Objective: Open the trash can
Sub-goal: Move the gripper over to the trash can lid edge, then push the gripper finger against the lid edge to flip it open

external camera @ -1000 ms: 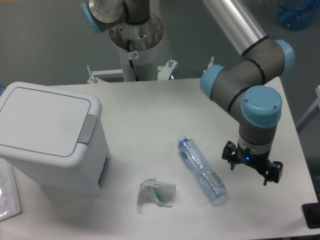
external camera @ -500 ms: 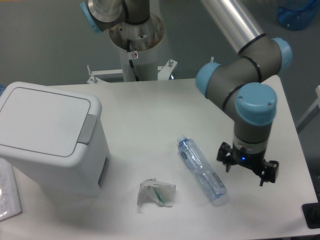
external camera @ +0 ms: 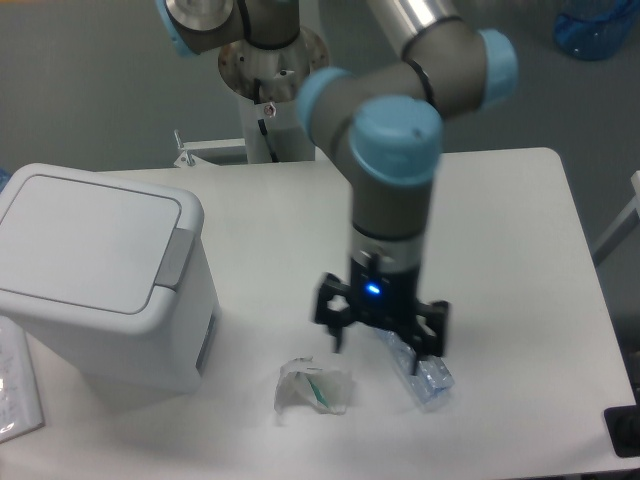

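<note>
At the far left edge, partly cut off by the frame, a flat clear plastic packet (external camera: 15,385) lies on the white table (external camera: 500,230), just beside the lower left corner of the trash can (external camera: 105,275). The trash can stands on the left part of the table, a big white box with rounded corners. Its flat lid (external camera: 90,240) is down, so nothing of the inside shows. The grey push-tab (external camera: 176,258) sits at the lid's right edge, facing the middle of the table, and the lid's longer side runs roughly left to right, slanting a little toward the lower right.

Right of the can, near the front edge of the table, lies a small crumpled clear wrapper (external camera: 313,386) with something green inside it. It is apart from the can.

Just right of the wrapper and above it hangs the gripper (external camera: 381,345), pointing down, with a blue light on its body. Its two fingers stand wide apart and hold nothing. The fingertips do not touch the table.

Under and behind the gripper lies a clear plastic bottle (external camera: 422,372) on its side; only its lower end shows past the right finger, and what it holds cannot be made out.

The arm (external camera: 395,140) rises from the gripper with grey links and blue caps toward the base column (external camera: 270,60) at the back of the table.
</note>
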